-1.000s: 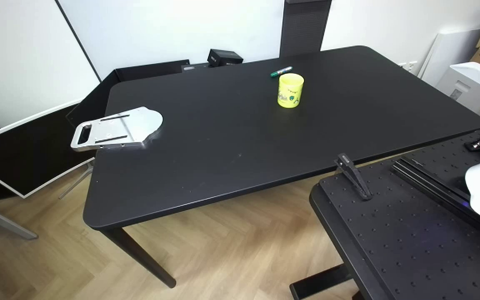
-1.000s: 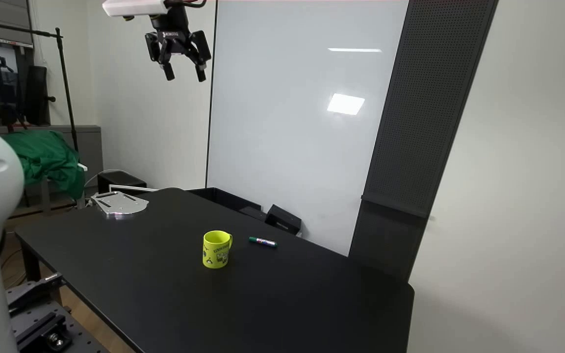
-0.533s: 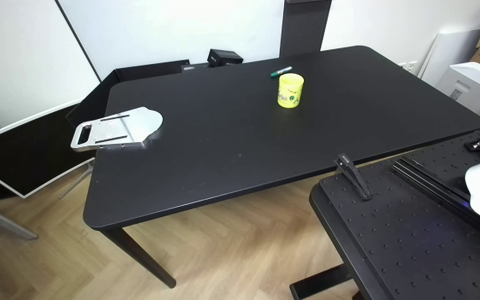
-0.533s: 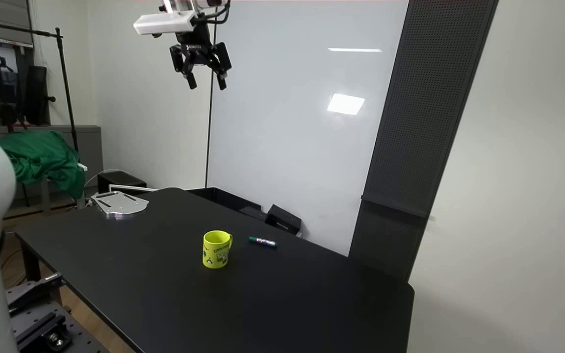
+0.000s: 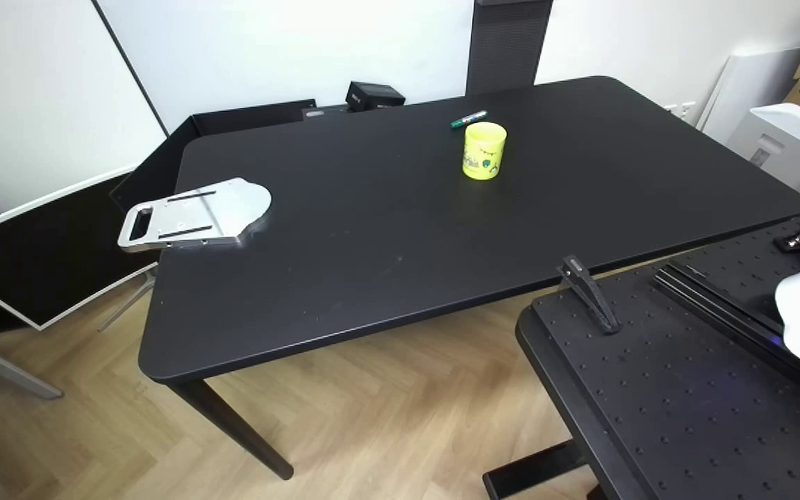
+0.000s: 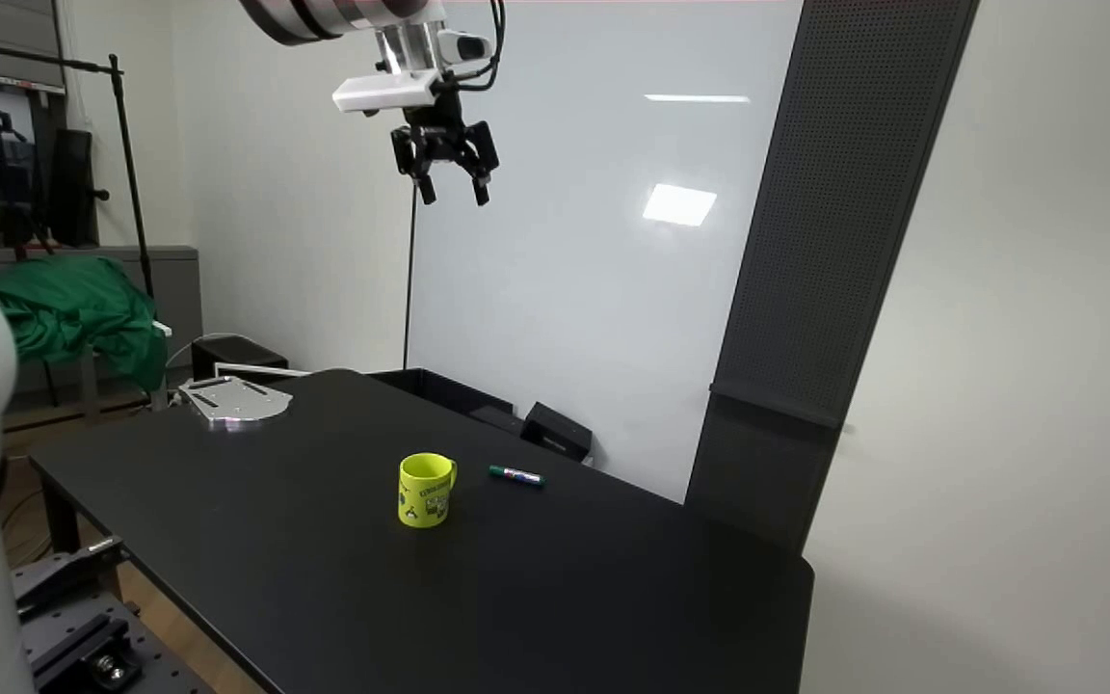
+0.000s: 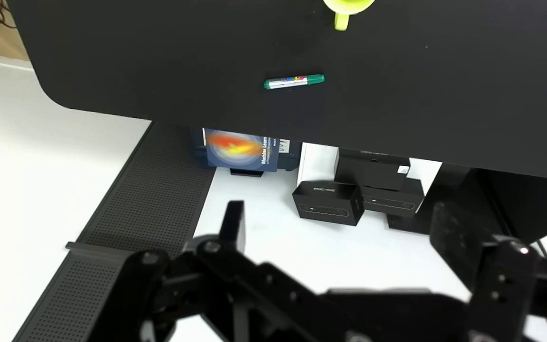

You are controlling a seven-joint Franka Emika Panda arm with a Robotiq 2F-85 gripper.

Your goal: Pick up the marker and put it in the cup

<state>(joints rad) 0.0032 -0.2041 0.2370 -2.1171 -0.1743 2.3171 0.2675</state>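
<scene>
While the gripper [image 6: 455,196] hangs spread wide, holding nothing, the marker [image 6: 516,475] lies at three o'clock from the cup [image 6: 423,495] in an exterior view. It's probably light, hard and rolly: pinch its middle.

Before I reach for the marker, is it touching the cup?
No: in the wrist view, a stretch of black tabletop shows between the marker and the cup with its handle.
</scene>
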